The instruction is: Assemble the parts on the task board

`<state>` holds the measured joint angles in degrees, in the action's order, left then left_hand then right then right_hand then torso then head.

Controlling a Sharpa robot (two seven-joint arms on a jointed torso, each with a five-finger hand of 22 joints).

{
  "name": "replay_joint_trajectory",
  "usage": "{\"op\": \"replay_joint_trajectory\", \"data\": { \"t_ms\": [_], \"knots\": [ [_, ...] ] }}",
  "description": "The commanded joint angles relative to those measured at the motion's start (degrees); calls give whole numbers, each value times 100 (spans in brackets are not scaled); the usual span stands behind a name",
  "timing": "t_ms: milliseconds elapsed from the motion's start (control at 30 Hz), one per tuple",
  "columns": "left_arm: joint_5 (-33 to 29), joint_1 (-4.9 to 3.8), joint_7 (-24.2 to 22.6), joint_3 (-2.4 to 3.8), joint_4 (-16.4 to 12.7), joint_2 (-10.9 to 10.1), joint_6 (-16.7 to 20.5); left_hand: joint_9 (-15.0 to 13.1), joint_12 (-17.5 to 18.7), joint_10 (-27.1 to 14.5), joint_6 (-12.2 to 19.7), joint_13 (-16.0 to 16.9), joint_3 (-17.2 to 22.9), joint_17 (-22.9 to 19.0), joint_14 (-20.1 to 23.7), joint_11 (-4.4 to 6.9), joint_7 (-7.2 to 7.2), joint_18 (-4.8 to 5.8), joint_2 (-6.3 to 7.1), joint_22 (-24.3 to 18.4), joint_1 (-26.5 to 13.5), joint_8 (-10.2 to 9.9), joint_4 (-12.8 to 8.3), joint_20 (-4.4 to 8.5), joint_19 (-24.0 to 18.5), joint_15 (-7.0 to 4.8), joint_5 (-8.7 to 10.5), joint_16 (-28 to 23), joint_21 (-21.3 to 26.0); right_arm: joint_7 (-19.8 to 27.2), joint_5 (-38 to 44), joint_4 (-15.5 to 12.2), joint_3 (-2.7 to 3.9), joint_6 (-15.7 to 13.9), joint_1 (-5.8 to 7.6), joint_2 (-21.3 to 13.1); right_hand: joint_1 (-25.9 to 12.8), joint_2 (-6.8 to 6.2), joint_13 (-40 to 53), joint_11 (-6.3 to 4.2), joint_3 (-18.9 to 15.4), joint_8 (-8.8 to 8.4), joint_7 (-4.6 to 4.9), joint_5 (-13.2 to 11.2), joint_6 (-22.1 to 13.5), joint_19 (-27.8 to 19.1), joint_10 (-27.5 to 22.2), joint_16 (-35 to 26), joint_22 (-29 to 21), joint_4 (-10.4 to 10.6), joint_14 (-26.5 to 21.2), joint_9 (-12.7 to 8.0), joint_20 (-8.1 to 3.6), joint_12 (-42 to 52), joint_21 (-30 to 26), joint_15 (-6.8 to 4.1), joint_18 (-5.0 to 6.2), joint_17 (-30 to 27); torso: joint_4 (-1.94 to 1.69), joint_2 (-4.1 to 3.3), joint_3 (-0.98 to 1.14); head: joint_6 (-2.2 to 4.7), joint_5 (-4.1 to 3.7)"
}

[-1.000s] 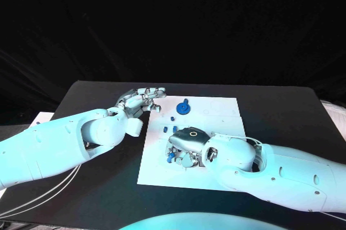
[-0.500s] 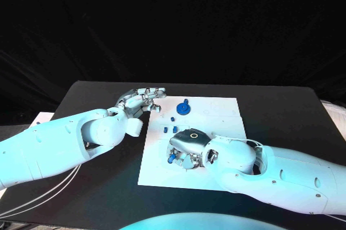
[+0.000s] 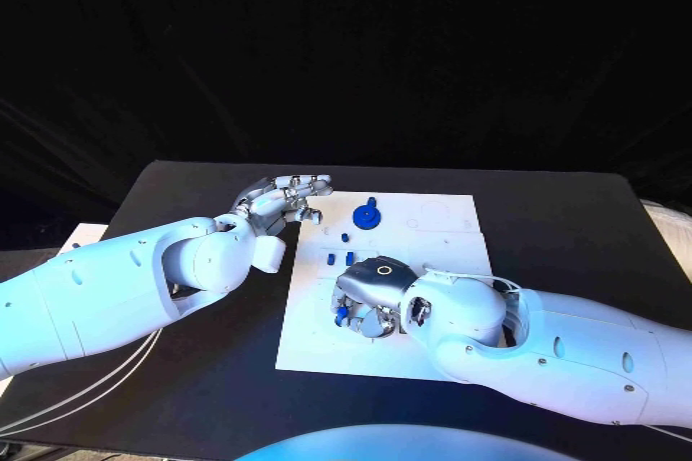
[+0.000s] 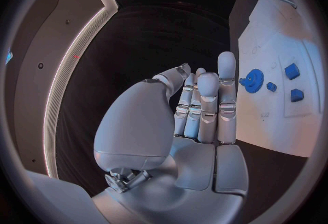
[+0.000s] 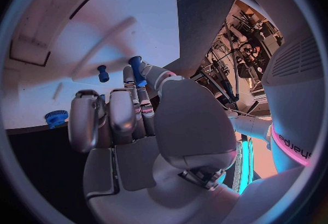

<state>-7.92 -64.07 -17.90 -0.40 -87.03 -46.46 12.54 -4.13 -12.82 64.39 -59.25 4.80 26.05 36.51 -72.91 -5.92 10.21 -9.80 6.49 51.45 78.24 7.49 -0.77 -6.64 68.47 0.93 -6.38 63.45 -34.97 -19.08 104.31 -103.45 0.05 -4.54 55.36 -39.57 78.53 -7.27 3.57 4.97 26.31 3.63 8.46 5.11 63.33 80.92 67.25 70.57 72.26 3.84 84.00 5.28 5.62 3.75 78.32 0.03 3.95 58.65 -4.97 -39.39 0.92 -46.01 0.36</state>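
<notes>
The white task board [image 3: 433,231] lies mid-table. My right hand [image 3: 369,297] rests low over its left half, fingers curled; in the right wrist view a blue peg [image 5: 136,69] sits pinched between thumb and a finger of the right hand [image 5: 130,120]. Another blue peg [image 5: 103,74] stands on the board [image 5: 103,22] close by. A blue gear [image 3: 368,217] lies near the board's far edge, with small blue parts [image 3: 340,257] between it and my right hand. My left hand [image 3: 289,195] hovers off the board's far left corner, fingers straight and empty; the left wrist view shows this left hand [image 4: 198,109], the gear [image 4: 253,80] and blue parts [image 4: 292,71].
Black table [image 3: 562,231] surrounds the board, with bare surface to the right and front. My left forearm [image 3: 130,291] covers the table's left side. A recessed rectangular outline [image 5: 58,22] is cut in the board beyond the right hand.
My right hand has shifted very slightly over the board's left half. The left hand and the loose blue parts have stayed put.
</notes>
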Motion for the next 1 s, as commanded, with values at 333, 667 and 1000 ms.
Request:
{"op": "replay_joint_trajectory", "data": {
  "t_ms": [333, 667, 1000],
  "knots": [
    [17, -1, -11, 3, -12, 1, -108, 7, -32, -57, 50, -3, -10, -7, 45, 2, 6, -63, -1, -7, 52, 34, -14, 3, 35, 1, -12, -2, 26, 49, -58, 47, -22, -282, -20, 8, -44, -146, 9, 175, -742, -14, -12, 43, -917, -201, -1061, -128, -367, 69, 39, -156, 120, 42, -284, 158, 88, -251, 1, -2, 3, 1, 5],
    [18, -1, 30, 3, -3, -17, -142, 8, -67, -72, 59, -3, -27, -41, 58, 2, 6, -64, -7, -12, 55, 54, -30, 1, 37, 2, -13, -5, 37, 210, -206, -234, 31, -1204, -52, -392, 84, -51, 26, 189, -1218, 7, -3, 51, -895, -187, -1161, -133, -390, 136, 38, -136, 157, 127, -303, 177, 93, -314, 16, 8, 9, 45, -47],
    [19, 0, 32, -8, 0, -37, -152, 8, -69, -75, 61, -4, -28, -40, 58, 2, 6, -64, -7, -12, 56, 55, -32, 1, 38, 2, -13, -3, 38, -213, -2027, -829, 218, -1758, 213, -1621, -34, 73, 343, -176, -1373, 157, -21, 386, -463, 217, 765, 292, 316, 446, 208, -84, -35, 1027, 201, -120, -61, 298, 56, 45, -20, 142, -279]
  ]
}}
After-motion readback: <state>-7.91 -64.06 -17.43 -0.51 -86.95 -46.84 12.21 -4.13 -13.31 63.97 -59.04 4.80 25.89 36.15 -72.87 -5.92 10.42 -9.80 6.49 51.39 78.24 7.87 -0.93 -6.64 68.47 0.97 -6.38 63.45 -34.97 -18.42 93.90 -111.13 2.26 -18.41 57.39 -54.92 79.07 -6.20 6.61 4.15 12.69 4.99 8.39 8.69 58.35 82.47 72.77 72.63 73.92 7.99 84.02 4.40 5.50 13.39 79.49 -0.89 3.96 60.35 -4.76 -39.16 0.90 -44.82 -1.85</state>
